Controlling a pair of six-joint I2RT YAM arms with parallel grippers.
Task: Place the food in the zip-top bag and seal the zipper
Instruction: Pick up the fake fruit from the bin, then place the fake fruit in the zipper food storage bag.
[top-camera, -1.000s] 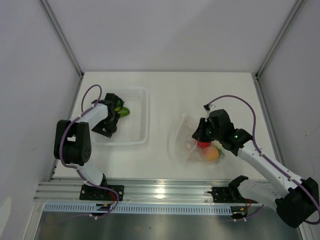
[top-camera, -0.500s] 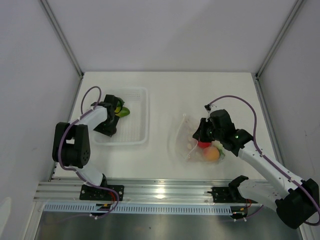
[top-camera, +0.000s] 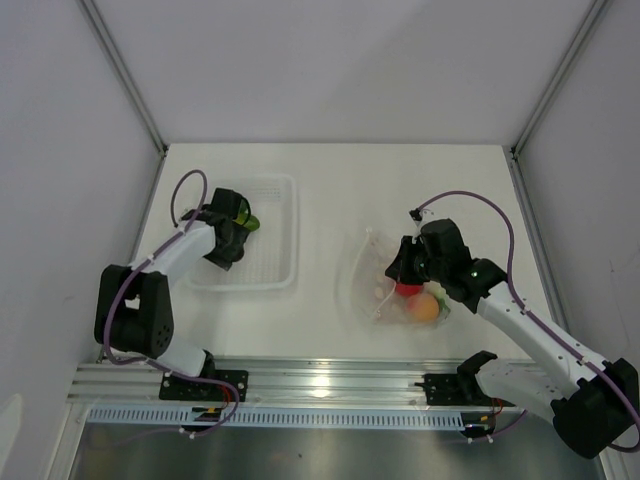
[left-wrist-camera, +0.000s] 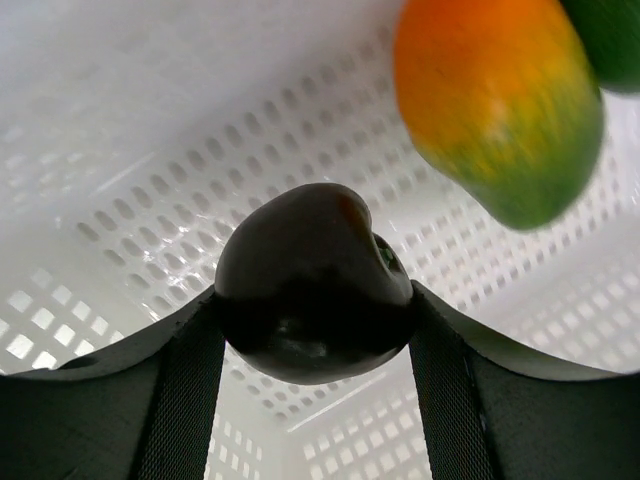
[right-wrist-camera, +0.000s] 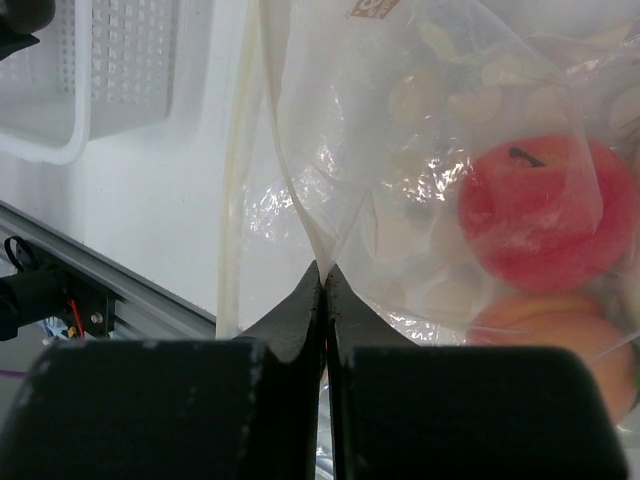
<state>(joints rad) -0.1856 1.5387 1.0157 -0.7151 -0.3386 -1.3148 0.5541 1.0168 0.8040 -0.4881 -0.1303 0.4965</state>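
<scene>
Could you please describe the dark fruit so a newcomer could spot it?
Find the white perforated tray on the table's left side. There, the left gripper pinches a dark brown fruit, the only dark one beside the orange-green mango and a green piece.

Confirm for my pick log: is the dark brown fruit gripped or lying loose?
Gripped: both fingers of the left gripper press against the dark brown fruit in the left wrist view.

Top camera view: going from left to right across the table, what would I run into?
Left arm's elbow → white tray → zip-top bag → right arm's shoulder.
</scene>
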